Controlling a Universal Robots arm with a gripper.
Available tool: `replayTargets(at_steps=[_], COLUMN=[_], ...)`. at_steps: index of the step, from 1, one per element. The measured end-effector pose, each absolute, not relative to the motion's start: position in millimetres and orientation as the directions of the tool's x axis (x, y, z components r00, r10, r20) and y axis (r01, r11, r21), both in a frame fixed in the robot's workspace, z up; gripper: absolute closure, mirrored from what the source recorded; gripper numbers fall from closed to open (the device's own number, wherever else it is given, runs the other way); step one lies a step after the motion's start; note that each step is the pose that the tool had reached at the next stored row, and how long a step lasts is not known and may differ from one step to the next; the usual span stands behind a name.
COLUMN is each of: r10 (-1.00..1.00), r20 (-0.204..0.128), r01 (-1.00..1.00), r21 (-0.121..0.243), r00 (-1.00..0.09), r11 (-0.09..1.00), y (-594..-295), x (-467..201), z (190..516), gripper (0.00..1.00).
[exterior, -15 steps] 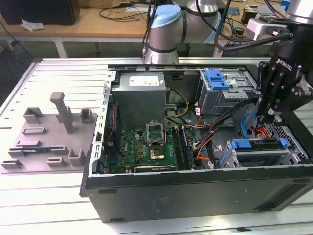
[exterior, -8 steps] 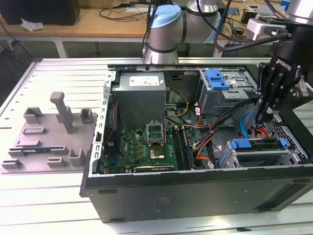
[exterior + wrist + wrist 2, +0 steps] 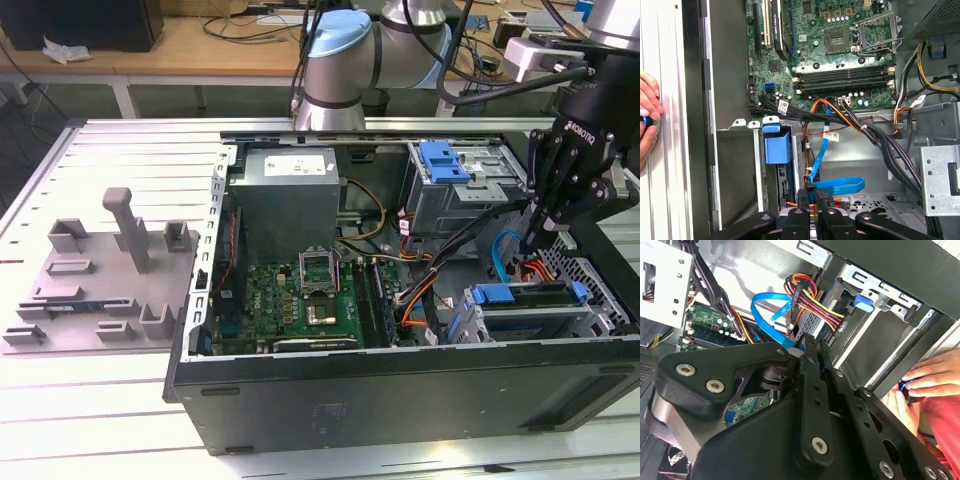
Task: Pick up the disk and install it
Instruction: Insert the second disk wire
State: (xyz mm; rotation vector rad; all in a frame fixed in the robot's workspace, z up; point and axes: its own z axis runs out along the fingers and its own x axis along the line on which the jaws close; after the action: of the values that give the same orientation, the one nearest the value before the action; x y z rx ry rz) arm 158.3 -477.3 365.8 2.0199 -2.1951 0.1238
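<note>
We see the black multi-link gripper (image 3: 540, 235) lowered into the open black computer case (image 3: 400, 395), its fingers (image 3: 812, 197) drawn close together with something thin most likely between them. The silver-grey hard disk in its blue plastic carrier (image 3: 525, 300) already sits in the lower metal bay, just below and beside the fingertips; we cannot tell whether they touch it. A flat blue data cable (image 3: 840, 185) and an orange-red-yellow power cable bundle (image 3: 812, 300) lie just in front of the fingertips. A person's hand (image 3: 927, 385) rests outside the case wall
</note>
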Motion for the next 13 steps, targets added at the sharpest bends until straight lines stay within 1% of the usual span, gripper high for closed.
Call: replayTargets(at_steps=[3,6,13], r10=[-0.984,-0.987,-0.994], r20=[0.158,0.139,0.080], r01=[-0.995,-0.995,-0.995], r21=[0.046,0.047,0.052], r00=[-0.078,-0.078,-0.078], r11=[0.086,0.085,0.082], y=[-484,-491,-507], x=[158,158,159], z=[366,366,366], gripper=[0.84,0.84,0.84])
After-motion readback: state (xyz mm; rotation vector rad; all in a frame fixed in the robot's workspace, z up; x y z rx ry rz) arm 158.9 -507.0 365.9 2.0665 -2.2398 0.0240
